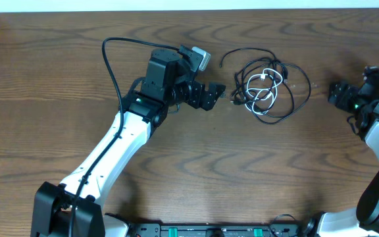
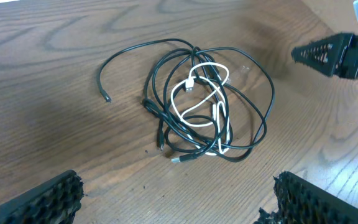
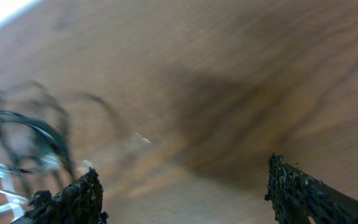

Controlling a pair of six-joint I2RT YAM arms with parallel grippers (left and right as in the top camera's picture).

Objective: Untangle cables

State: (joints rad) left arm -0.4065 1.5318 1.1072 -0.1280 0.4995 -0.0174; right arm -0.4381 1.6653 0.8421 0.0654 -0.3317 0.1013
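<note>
Cables (image 2: 218, 94) tangled btwn L pincer (image 1: 214, 93) & R pincer (image 1: 334, 94), both open.

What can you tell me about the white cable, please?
The white cable is thin and flexible, shorter than the black cables. It lies in loose loops on the wooden table, in the middle of the tangle, crossing the black ones. A small white plug shows near its centre. Neither gripper touches it.
</note>
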